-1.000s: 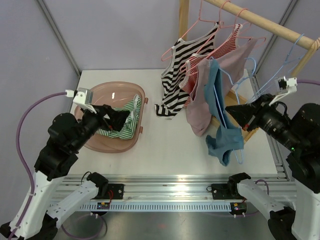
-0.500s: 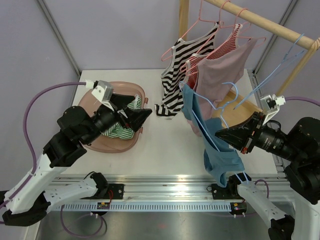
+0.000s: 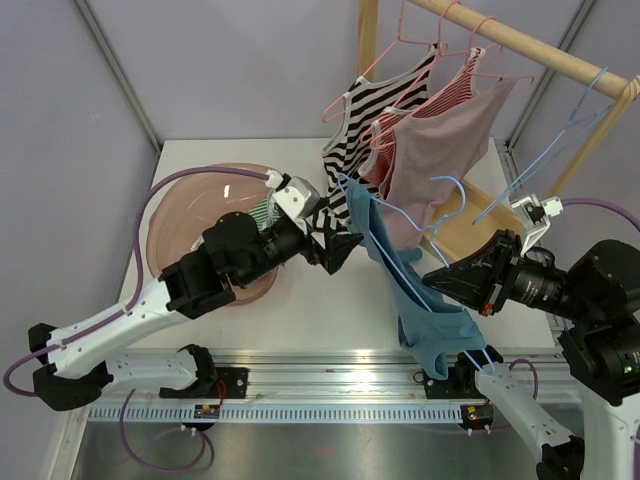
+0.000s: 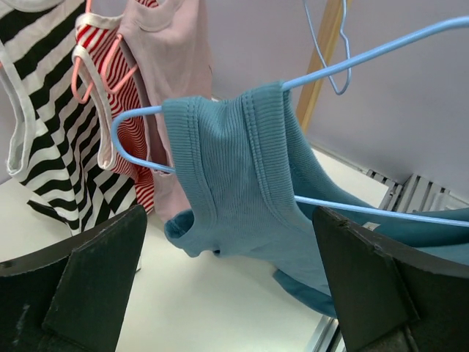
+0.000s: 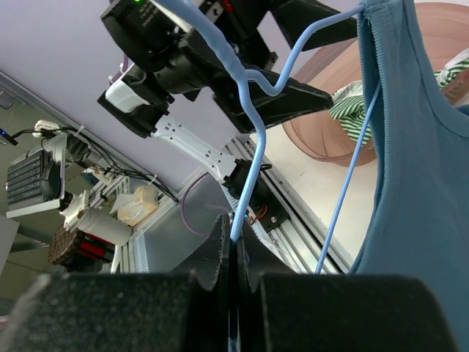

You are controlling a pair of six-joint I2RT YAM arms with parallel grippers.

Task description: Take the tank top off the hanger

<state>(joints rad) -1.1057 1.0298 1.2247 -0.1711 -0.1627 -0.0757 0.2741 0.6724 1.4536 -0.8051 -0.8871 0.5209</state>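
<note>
The blue tank top hangs on a light blue wire hanger that is off the rail and tilted over the table's front right. My right gripper is shut on the hanger's wire, which runs up from between its jaws in the right wrist view, with the top to its right. My left gripper is open and empty, just left of the top's upper shoulder. In the left wrist view the shoulder strap drapes over the hanger, above and beyond the wide-open gripper.
A wooden rail at the back right carries a black-and-white striped top, a red striped top, a pink top and empty blue hangers. A pink basin at the left holds a green striped garment.
My right gripper has drawn the hanger and blue top away from the rail, leftward and nearer. My left arm has swung right from over the basin to beside the top.
</note>
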